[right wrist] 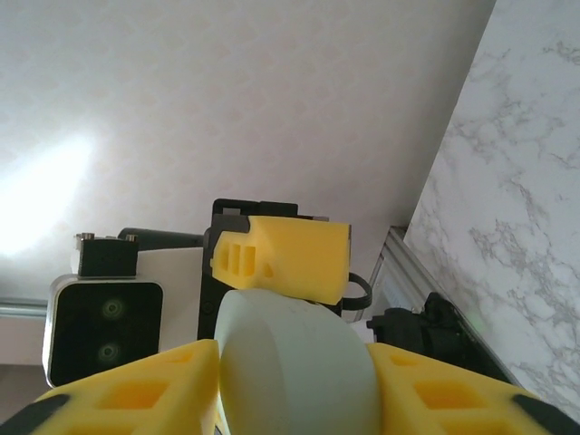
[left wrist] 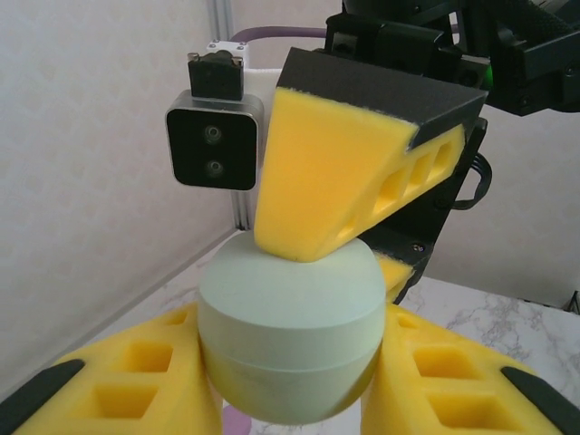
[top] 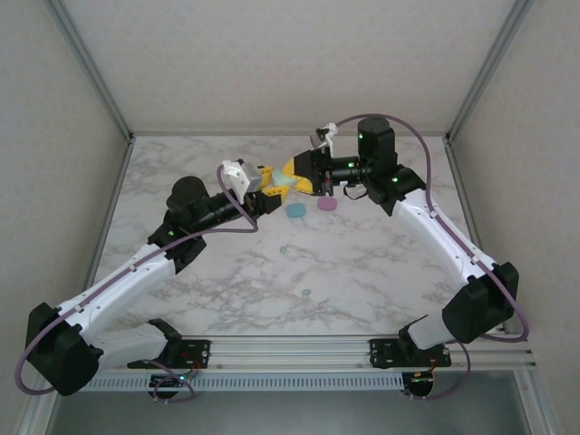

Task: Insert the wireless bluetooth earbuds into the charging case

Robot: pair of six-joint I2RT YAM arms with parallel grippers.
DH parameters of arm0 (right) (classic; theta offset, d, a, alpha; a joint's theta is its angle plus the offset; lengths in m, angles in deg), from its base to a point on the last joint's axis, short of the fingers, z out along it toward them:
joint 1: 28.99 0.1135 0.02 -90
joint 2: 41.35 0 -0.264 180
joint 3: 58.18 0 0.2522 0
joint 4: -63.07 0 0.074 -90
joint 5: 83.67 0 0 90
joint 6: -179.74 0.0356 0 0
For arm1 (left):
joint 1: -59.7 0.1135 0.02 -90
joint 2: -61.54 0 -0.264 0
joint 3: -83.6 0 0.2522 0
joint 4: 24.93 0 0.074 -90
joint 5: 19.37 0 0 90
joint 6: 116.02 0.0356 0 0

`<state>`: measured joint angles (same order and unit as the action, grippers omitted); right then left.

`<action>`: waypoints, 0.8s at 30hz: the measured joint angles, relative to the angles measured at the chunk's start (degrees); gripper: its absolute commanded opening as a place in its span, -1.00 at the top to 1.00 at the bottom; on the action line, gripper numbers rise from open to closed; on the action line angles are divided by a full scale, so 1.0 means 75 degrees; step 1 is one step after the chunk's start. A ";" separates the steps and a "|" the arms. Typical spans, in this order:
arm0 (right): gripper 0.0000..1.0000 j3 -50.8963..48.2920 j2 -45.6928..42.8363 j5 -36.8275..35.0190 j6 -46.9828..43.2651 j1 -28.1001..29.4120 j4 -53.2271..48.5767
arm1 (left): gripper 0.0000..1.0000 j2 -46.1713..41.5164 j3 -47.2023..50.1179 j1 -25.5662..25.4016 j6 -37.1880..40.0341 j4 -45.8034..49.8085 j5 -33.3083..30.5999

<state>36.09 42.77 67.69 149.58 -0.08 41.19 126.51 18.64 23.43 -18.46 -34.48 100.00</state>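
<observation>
Starting with the top view, you have the left pincer (top: 269,187) and the right pincer (top: 304,178) nose to nose over the far middle of the tabletop (top: 381,272). Both pinch the mint case (top: 285,180) between them, apparently clear of the marble. A teal case (top: 295,211) and a pink case (top: 327,205) lie just beside that spot, a little toward the bases.

The coming move turns on where the earbuds lie. The first earbud (top: 283,248) sits on the tabletop toward the bases from both pincers, roughly midway between the arms. The second earbud (top: 306,293) lies nearer the bases again and slightly to the right arm's side, so I judge the right arm handier for that one. Both are well apart from the held case (and too small for you to read a long axis or which way they point).

Turning to the left wrist view, its own yellow fingers press on either flank of the mint case. The seam runs level and looks closed, and one finger of the right pincer bears down on top.

From the right wrist view you get the same hold mirrored, with its fingers pressed on the case's sides and a left finger across the far edge. The lid likely has to open before either earbud can go in.
</observation>
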 measured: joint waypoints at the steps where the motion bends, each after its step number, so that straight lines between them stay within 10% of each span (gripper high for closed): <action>1: 0.35 -0.0009 0.0006 0.0017 0.0029 -0.0003 0.0032 | 0.53 0.0000 0.0000 0.0000 0.0003 0.0015 -0.0015; 9: 0.85 -0.0638 -0.0055 0.0003 0.0973 -0.0035 0.1346 | 0.31 0.0000 0.0000 0.0006 0.0020 0.0210 -0.0201; 24: 0.90 -0.1664 -0.0312 -0.0449 0.2862 0.0000 0.3652 | 0.13 0.0195 -0.0017 0.0102 -0.0414 -0.0216 -0.0015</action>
<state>23.61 40.43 64.33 171.04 -0.08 68.57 127.98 18.51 24.19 -21.57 -36.09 99.89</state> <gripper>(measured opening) 0.242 0.431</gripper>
